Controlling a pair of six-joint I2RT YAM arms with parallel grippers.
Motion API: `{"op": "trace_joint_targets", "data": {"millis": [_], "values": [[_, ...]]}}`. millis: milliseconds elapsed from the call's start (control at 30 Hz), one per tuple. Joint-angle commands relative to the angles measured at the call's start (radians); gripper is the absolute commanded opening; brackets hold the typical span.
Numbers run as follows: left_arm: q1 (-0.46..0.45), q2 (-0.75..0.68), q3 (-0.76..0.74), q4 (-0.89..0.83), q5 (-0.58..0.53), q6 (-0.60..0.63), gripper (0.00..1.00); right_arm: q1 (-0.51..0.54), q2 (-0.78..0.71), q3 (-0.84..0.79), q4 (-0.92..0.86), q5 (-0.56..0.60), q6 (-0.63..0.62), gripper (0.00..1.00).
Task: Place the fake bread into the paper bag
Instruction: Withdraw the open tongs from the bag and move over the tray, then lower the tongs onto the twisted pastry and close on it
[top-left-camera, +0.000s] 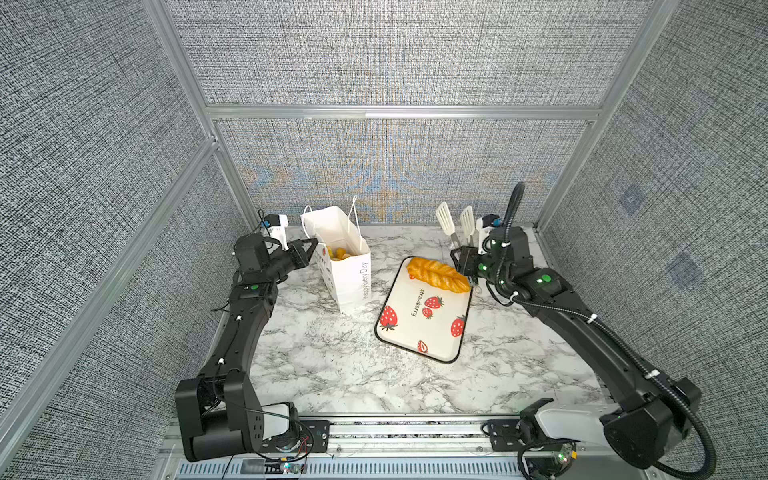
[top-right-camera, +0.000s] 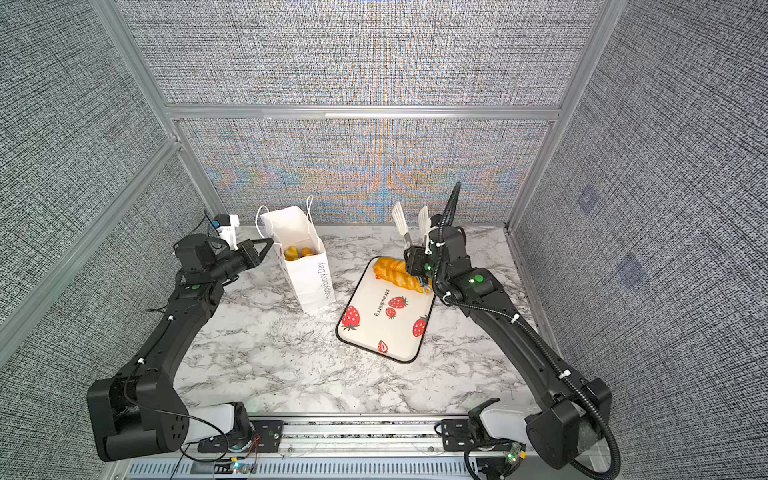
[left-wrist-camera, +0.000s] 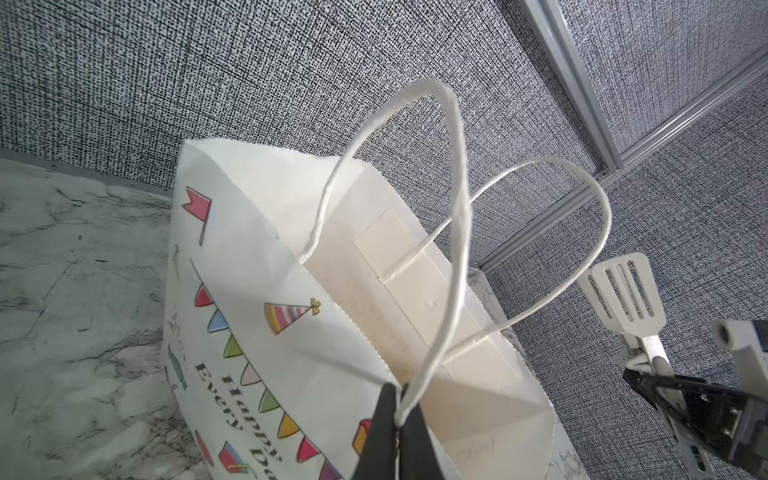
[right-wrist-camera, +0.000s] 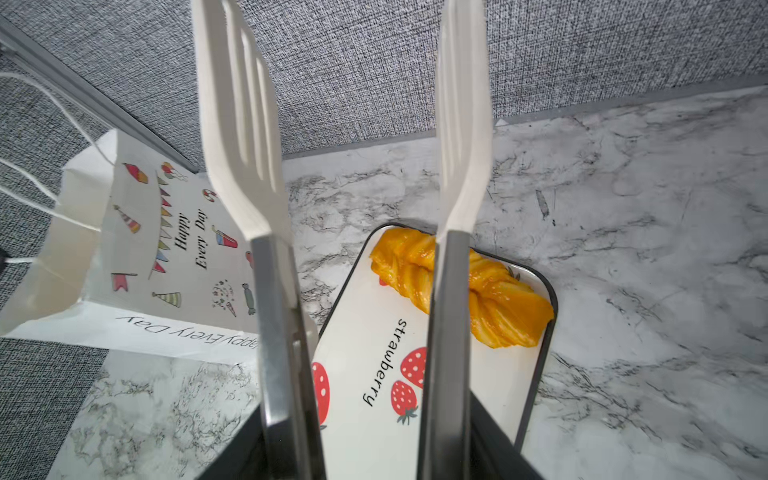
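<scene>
Marbled desk (top-left-camera: 332, 374) is shared by paper bag (top-left-camera: 351, 282) and strawberry tray (top-left-camera: 419, 336), where 1 braided loaf (top-left-camera: 438, 274) is laid. The bag's handle (left-wrist-camera: 455, 249) is clamped by the left pincer (left-wrist-camera: 397, 411), tongs (top-left-camera: 455, 222) by the right pincer (top-left-camera: 464, 257).

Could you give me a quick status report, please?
Left end effector shut on bag handle. Right end effector holding open tongs. Loaf on tray, small breads in bag. Nothing blocking.

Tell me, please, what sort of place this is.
Probably a robot test cell, not a kitchen: grey fabric panels in an aluminium frame enclose a marble-print table, and the bread looks fake.
</scene>
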Motion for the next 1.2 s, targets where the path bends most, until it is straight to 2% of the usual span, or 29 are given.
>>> {"op": "trace_joint_targets", "data": {"millis": [0,233,600,867,1167], "values": [[0.001,0.001,-0.004,0.024,0.013,0.001,0.01,-0.036,0.006,-0.028,0.026,-0.034,0.024,0.54],[0.002,0.001,-0.004,0.022,0.012,0.003,0.01,-0.100,0.036,-0.104,0.051,-0.071,0.055,0.54],[0.002,-0.002,-0.003,0.022,0.014,0.002,0.01,-0.152,0.096,-0.156,0.000,-0.067,0.075,0.54],[0.001,-0.003,-0.004,0.022,0.013,0.001,0.01,-0.199,0.170,-0.184,0.039,-0.152,0.065,0.54],[0.001,-0.001,-0.004,0.024,0.015,0.001,0.01,-0.211,0.242,-0.174,0.036,-0.170,0.026,0.55]]}}
